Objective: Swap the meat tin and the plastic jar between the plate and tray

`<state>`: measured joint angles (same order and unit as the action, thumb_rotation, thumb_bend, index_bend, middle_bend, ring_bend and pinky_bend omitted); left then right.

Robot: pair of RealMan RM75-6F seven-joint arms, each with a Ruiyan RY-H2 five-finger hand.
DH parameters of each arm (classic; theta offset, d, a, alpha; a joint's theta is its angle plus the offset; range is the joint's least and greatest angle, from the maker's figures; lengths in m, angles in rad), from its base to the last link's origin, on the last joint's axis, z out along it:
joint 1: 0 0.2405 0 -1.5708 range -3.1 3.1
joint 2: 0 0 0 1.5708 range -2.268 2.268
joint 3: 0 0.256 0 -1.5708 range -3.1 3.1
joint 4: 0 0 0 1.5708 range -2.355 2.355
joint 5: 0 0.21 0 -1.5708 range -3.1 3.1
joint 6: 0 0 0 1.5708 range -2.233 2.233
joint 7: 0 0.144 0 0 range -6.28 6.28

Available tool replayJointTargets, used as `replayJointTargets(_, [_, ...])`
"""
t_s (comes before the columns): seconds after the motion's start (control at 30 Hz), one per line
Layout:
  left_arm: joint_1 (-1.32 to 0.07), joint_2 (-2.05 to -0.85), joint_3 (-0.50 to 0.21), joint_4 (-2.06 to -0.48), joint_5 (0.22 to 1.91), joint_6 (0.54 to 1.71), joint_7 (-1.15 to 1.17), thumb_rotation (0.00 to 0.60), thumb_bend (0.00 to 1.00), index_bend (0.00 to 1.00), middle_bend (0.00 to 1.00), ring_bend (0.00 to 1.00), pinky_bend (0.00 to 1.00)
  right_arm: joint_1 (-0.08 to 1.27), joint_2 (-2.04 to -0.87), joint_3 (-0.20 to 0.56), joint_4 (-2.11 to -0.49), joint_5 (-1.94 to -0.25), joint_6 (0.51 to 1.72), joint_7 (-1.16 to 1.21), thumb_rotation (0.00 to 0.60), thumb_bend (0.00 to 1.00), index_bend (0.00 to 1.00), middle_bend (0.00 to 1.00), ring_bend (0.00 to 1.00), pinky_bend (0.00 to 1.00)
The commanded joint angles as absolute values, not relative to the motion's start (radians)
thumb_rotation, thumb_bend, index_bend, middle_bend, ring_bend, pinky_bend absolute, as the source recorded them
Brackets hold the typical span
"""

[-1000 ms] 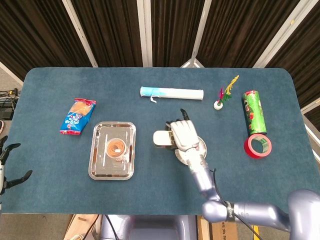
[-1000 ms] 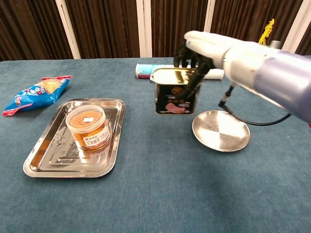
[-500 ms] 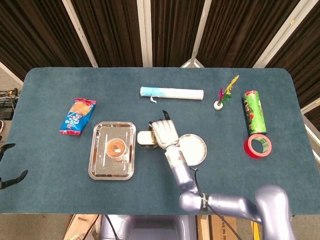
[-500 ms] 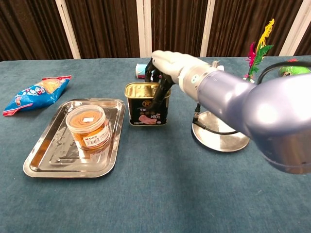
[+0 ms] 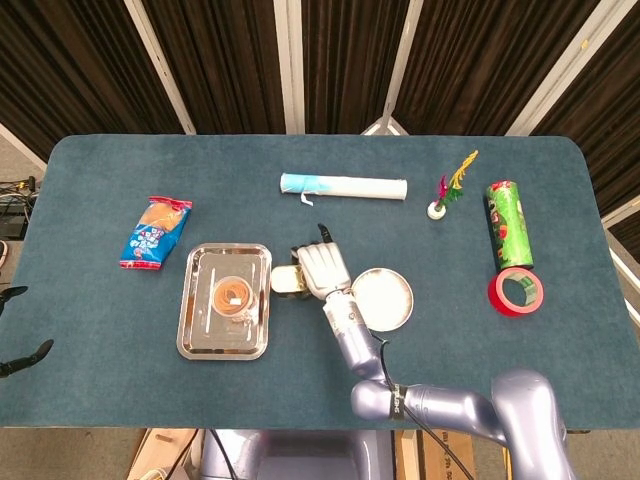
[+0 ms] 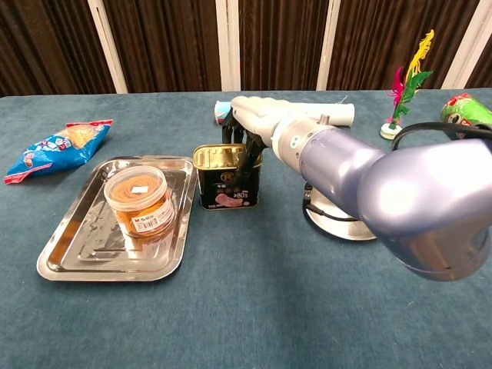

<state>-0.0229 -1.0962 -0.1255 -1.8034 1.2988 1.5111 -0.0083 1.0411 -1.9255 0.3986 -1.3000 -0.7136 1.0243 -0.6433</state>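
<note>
The meat tin stands upright on the cloth between the tray and the round plate. My right hand grips the tin from above and behind, fingers over its top edge and front. The plastic jar, with orange contents, stands in the tray's middle. The plate holds nothing; my right arm hides part of it in the chest view. Only the fingertips of my left hand show at the far left edge, spread and holding nothing.
A blue snack bag lies left of the tray. At the back lie a white and blue tube and a feathered shuttlecock. A green can and a red tape roll sit at the right.
My right hand carried the meat tin leftwards off the plate and lowered it onto the cloth beside the tray. The left hand slid further out of view.
</note>
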Motion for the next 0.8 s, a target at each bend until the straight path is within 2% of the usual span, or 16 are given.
replayJointTargets(0.03, [-0.023, -1.097, -0.126, -1.804, 1.298, 1.511, -0.006, 0.600, 0.29, 0.23, 0.00, 0.00, 0.00, 1.041, -1.890, 0.380, -1.333, -0.680, 0.989, -0.677, 0.600, 0.02, 0.04, 0.09, 0.06, 0.00])
replayJointTargets(0.13, [-0.023, -1.099, -0.128, -1.803, 1.295, 1.514, -0.004, 0.600, 0.29, 0.23, 0.00, 0.00, 0.00, 1.048, -1.842, 0.373, -1.403, -0.597, 0.974, -0.747, 0.600, 0.00, 0.00, 0.00, 0.00, 0.00])
replayJointTargets(0.27, [-0.023, -1.100, -0.127, -1.803, 1.296, 1.515, 0.001, 0.600, 0.29, 0.23, 0.00, 0.00, 0.00, 1.049, -1.792, 0.377, -1.490, -0.541, 1.015, -0.792, 0.600, 0.00, 0.00, 0.00, 0.00, 0.00])
replayJointTargets(0.37, [-0.024, -1.101, -0.125, -1.802, 1.301, 1.514, 0.006, 0.600, 0.29, 0.23, 0.00, 0.00, 0.00, 1.031, -1.742, 0.368, -1.563, -0.547, 1.057, -0.800, 0.600, 0.00, 0.00, 0.00, 0.00, 0.00])
replayJointTargets(0.5, [-0.029, -1.105, -0.119, -1.789, 1.334, 1.519, 0.005, 0.600, 0.29, 0.23, 0.00, 0.00, 0.00, 0.945, -1.612, 0.325, -1.735, -0.635, 1.174, -0.781, 0.600, 0.00, 0.00, 0.00, 0.00, 0.00])
replayJointTargets(0.63, [-0.030, -1.108, -0.109, -1.773, 1.391, 1.533, -0.034, 0.600, 0.29, 0.23, 0.00, 0.00, 0.00, 0.777, -1.472, 0.243, -1.901, -0.800, 1.323, -0.642, 0.600, 0.00, 0.00, 0.00, 0.00, 0.00])
replayJointTargets(0.7, [-0.029, -1.115, -0.106, -1.764, 1.418, 1.546, -0.054, 0.600, 0.29, 0.23, 0.00, 0.00, 0.00, 0.674, -1.390, 0.163, -1.951, -0.911, 1.375, -0.543, 0.600, 0.00, 0.00, 0.00, 0.00, 0.00])
replayJointTargets(0.8, [-0.037, -1.132, -0.097, -1.747, 1.455, 1.549, -0.053, 0.600, 0.27, 0.22, 0.00, 0.00, 0.00, 0.531, -1.306, 0.036, -1.933, -1.090, 1.470, -0.401, 0.600, 0.00, 0.00, 0.00, 0.00, 0.00])
